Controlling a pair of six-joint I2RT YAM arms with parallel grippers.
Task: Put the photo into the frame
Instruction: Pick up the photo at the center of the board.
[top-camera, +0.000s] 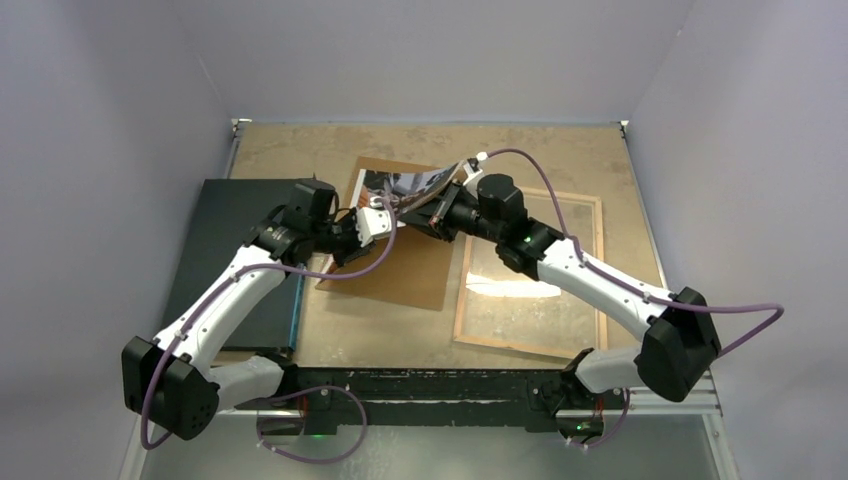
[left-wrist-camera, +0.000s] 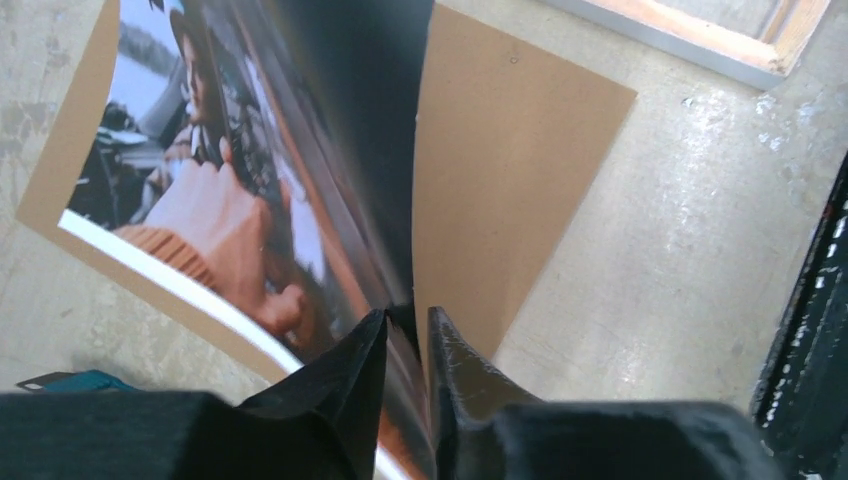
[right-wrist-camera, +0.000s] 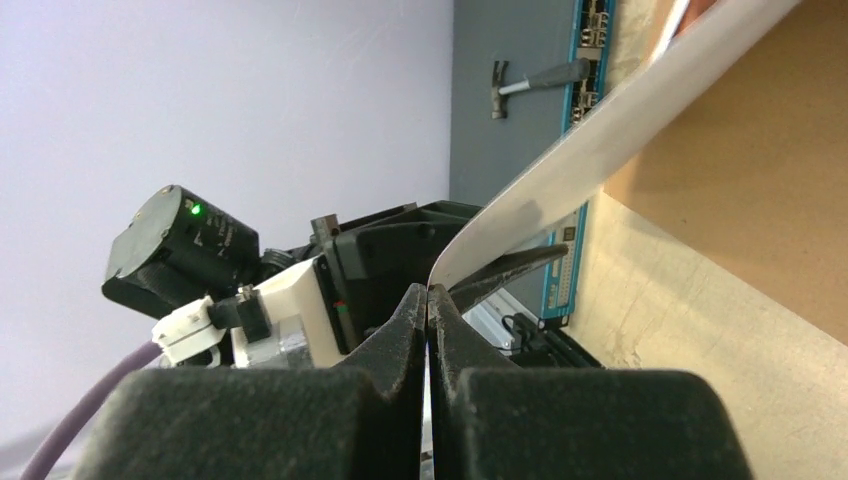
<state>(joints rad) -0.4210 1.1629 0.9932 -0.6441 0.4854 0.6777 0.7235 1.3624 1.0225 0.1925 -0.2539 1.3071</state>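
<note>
The photo is lifted and bowed over the brown backing board, which lies flat on the table. My left gripper is closing on the photo's near edge; in the left wrist view its jaws are around the glossy print above the backing board. My right gripper is shut on the photo's right edge; in the right wrist view it clamps the photo's white back. The frame lies back up to the right, with its clear pane showing.
A plain dark flat board lies at the left under my left arm, and shows in the right wrist view with a hammer picture on it. The frame's corner is near the backing board. Grey walls enclose the table.
</note>
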